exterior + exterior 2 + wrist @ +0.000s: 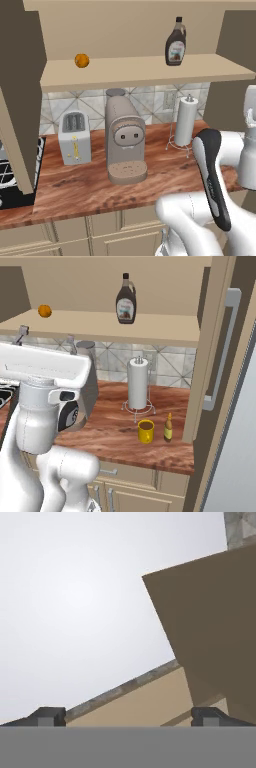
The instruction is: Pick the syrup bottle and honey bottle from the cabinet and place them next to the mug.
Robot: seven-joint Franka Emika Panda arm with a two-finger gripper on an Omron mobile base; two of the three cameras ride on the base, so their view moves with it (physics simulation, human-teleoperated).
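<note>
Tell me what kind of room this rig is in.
A rendered kitchen: a wood counter with a toaster and coffee machine, a paper towel roll, and an open wall cabinet above holding a syrup bottle.

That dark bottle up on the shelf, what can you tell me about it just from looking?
The syrup bottle is tall and dark brown, almost black, with a black cap, a narrow neck, rounded shoulders and a pale label across its belly. It looks like glossy plastic. It stands upright on the tan shelf of the open cabinet, well to the right of a small orange fruit. Only the shelf under it touches it; nothing leans on it or grips it. The cap is on.
</note>
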